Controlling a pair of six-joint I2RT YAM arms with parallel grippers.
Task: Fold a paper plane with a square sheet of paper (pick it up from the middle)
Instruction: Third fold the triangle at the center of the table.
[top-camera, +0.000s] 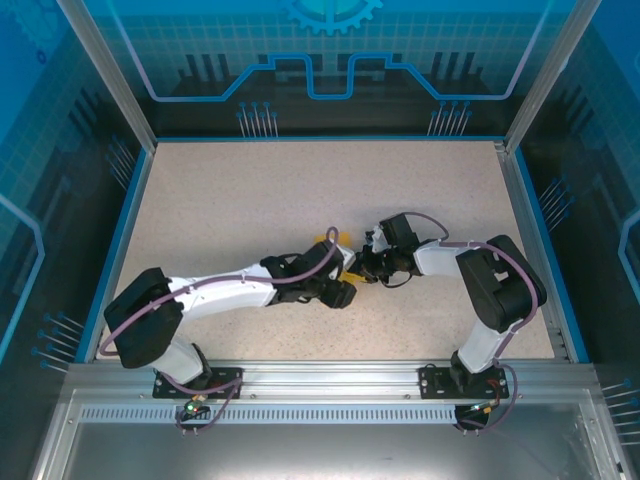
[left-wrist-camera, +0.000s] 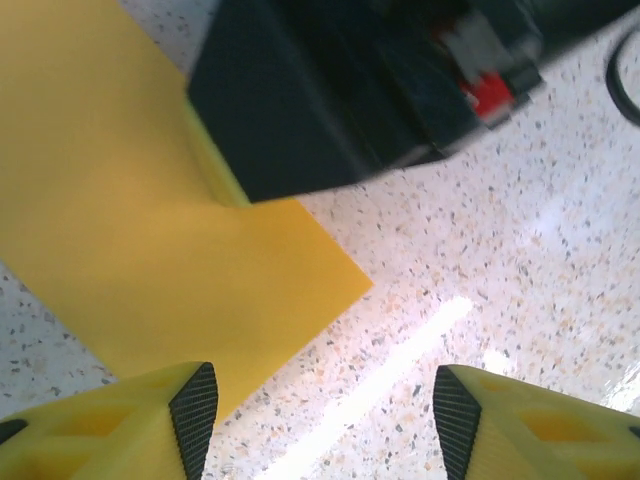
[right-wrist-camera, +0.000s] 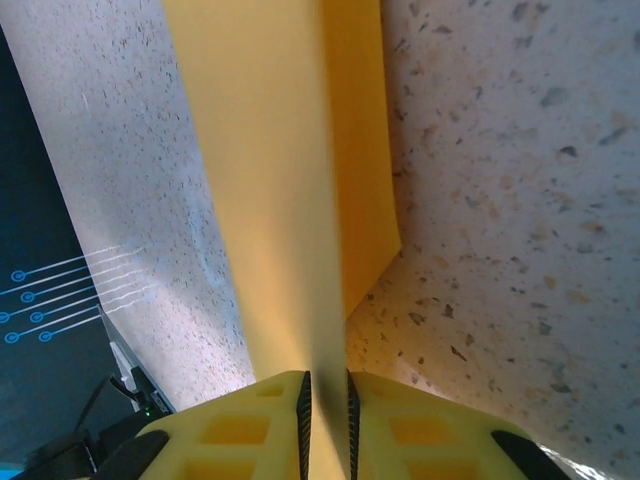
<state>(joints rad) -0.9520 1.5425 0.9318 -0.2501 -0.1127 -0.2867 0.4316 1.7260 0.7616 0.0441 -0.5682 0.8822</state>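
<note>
Right end effector (right-wrist-camera: 327, 400) clamped on an edge of the square sheet of paper (right-wrist-camera: 270, 150), mid-bench (top-camera: 250, 190). Left end effector (left-wrist-camera: 325, 415) open, jaws wide apart, holding nothing. In my left wrist view the sheet lies at 10 o'clock.

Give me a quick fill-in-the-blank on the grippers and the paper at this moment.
1. The right gripper is ____ on the paper.
2. The left gripper has its jaws ____, with nothing between them.
3. The paper's colour is ____.
Missing words: shut; open; yellow.
</note>
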